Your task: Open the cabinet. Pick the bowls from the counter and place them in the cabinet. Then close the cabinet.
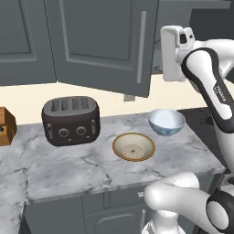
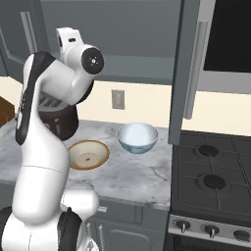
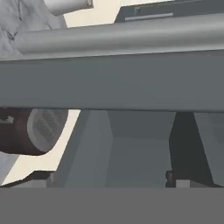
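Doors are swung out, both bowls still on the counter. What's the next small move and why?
Probably move the hand further left, in behind the part-open left door, to push it wider open. The gripper is open and holds nothing, close against the door edge with its bar handle. Both the white bowl and the cream bowl sit free on the counter, with nothing over them.

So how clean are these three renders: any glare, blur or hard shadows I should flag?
Left base view: flat, even light, no glare; the cream bowl and blue-patterned bowl cast only faint shadows on the marble counter. Right base view: equally sharp; the stovetop reads dark but legible. Hand view: soft and low in detail, the cabinet door handle so close that it looks smeared.
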